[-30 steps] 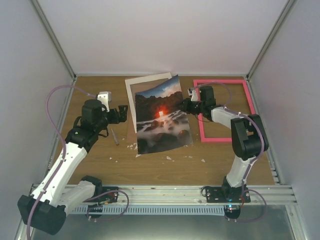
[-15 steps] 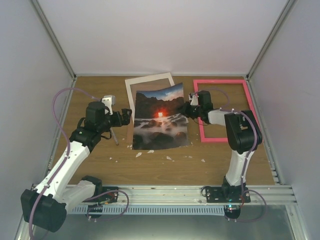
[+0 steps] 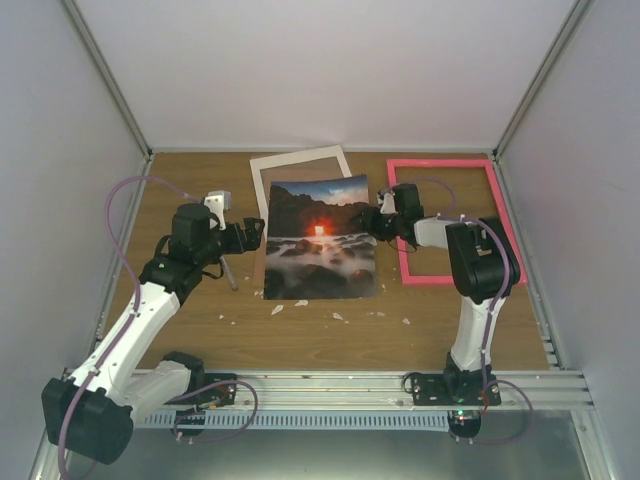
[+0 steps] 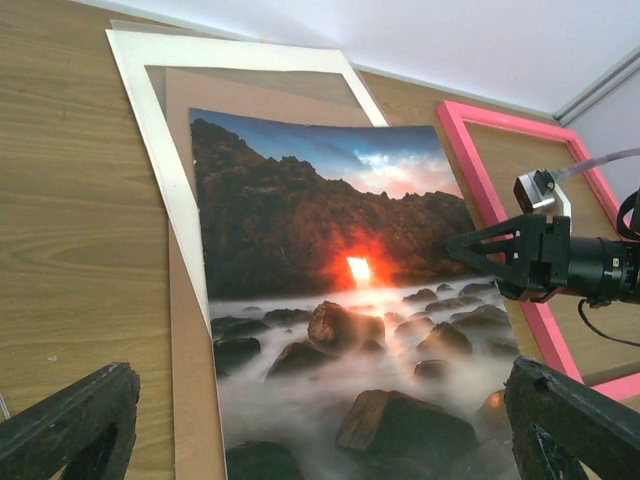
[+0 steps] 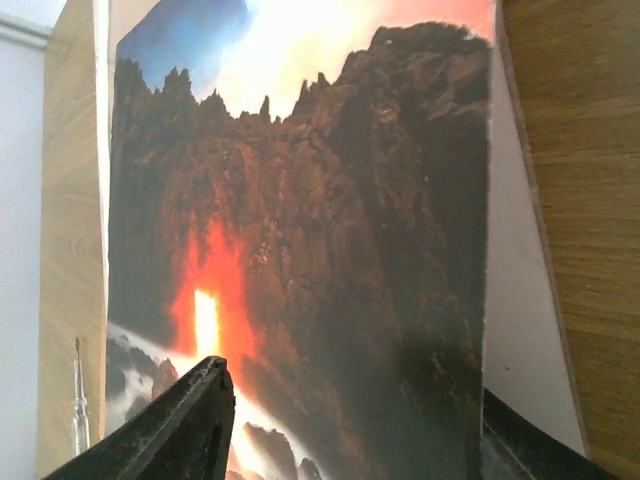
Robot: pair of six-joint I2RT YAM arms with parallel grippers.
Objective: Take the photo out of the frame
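The photo (image 3: 320,240), a dark sunset seascape, lies face up near the middle of the table, on a brown backing board (image 4: 190,330) and a white mat (image 3: 300,158). The empty pink frame (image 3: 445,165) lies flat to its right. My right gripper (image 3: 378,222) is at the photo's right edge with its fingers apart. In the right wrist view the photo (image 5: 330,200) fills the space ahead of the right gripper (image 5: 350,420), and nothing is pinched. My left gripper (image 3: 250,235) is open just left of the photo (image 4: 340,300). Its fingers (image 4: 70,420) stand wide apart.
A thin metal tool (image 3: 229,272) lies on the wood left of the photo, below my left gripper. Small pale scraps (image 3: 280,310) are scattered in front of the photo. The pink frame (image 4: 480,170) reaches close to the right wall.
My right gripper has opened and let go of the photo. The photo was lifted and tilted and now lies flat and square. My left arm moved right, towards the photo.
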